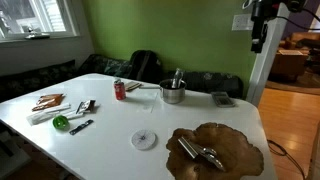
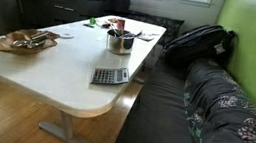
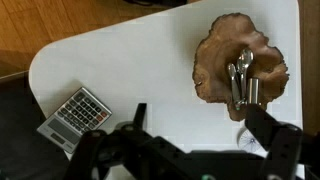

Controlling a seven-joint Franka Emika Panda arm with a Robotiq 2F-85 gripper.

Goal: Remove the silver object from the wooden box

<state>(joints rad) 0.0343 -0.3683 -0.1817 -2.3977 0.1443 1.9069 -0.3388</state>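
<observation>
The silver object [image 3: 242, 78], a bunch of shiny spoon-like pieces, lies in the wooden box [image 3: 212, 62], a dark brown wavy-edged tray near the table's end. Both show in both exterior views: the silver object [image 1: 200, 153] [image 2: 34, 39] and the box [image 1: 240, 150] [image 2: 9, 44]. My gripper [image 3: 200, 125] is open and empty, its two dark fingers spread wide at the bottom of the wrist view. In an exterior view the gripper [image 1: 257, 40] hangs high above the table, well clear of the box.
A calculator [image 3: 78, 112] lies near the table corner. A steel pot [image 1: 173, 92], a red can [image 1: 120, 90], a small white disc [image 1: 145, 139] and dark-handled tools [image 1: 82, 108] are on the white table [image 1: 100, 135]. A backpack [image 2: 198, 41] sits on the bench.
</observation>
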